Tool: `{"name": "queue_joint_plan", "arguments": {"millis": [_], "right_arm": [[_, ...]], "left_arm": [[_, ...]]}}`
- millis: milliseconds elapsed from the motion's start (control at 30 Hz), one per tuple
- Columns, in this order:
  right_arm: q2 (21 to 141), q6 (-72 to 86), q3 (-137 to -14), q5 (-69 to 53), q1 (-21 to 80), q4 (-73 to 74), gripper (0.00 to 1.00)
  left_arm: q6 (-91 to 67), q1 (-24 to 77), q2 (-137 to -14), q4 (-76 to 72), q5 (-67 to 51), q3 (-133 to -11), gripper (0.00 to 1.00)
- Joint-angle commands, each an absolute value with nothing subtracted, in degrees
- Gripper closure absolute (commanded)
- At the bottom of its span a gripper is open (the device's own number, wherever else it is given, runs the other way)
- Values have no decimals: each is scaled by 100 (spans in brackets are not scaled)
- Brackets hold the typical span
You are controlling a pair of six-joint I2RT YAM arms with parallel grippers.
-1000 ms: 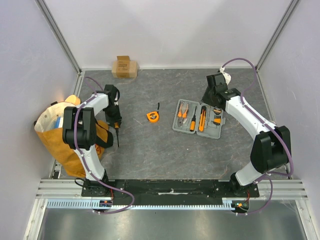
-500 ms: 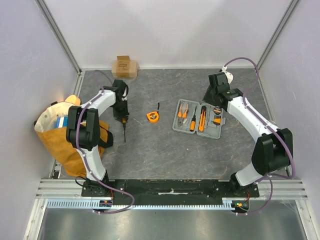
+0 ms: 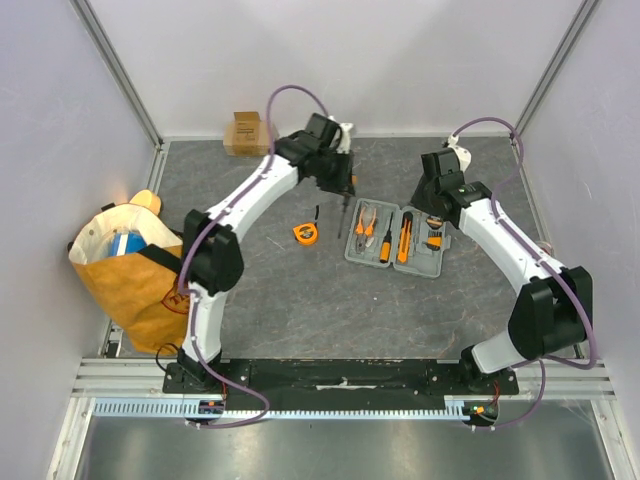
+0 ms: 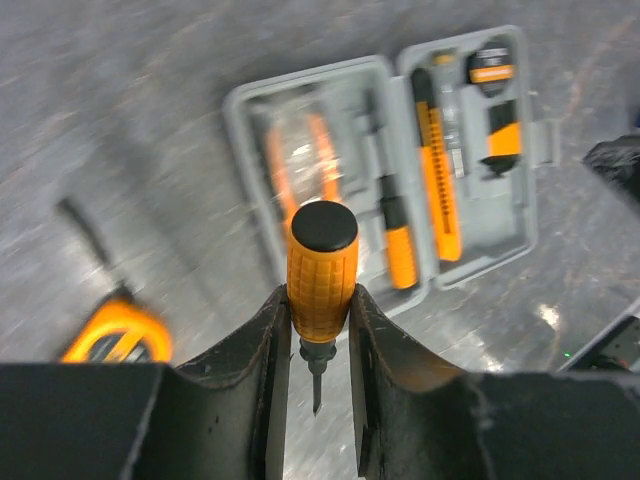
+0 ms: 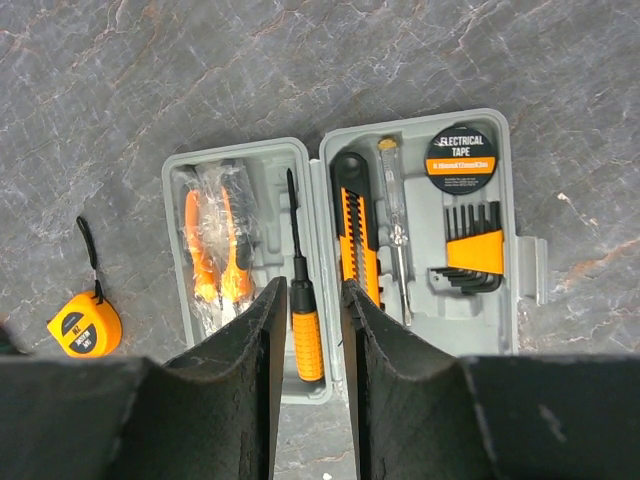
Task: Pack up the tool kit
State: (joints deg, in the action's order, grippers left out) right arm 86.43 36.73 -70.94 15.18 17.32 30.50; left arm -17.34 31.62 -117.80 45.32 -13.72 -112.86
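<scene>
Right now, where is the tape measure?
In the top view, the tape measure lies on the table, left of the open case and apart from it.

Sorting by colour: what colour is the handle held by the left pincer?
The handle is orange, black-capped; best in left wrist view.

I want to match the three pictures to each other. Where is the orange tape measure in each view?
Top external: the tape measure lies on the table, left of the open grey case.
Left wrist: tape measure blurred, at the lower left.
Right wrist: tape measure near the left edge.
Shared landmark: the case, visible in all three.
</scene>
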Motion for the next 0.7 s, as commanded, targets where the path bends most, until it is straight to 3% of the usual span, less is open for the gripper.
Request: {"name": "queue_joint_plan", "arguments": {"millis": [0,267,667], "right_arm": [[8174,3621,-6988,1775,1687,3138,65],[7822,3621,-6820,1872,1670,3313,64],[7813,3691,-6741,1723,1687,3366,65]], "left_arm": [[-2126,3585,-12628,4465,-2030,-12198,98],[-2522,3928,-13447,3737,-2548,-12612,98],[-2522,4034,-14273,3569,-1635,-13113,96]]}}
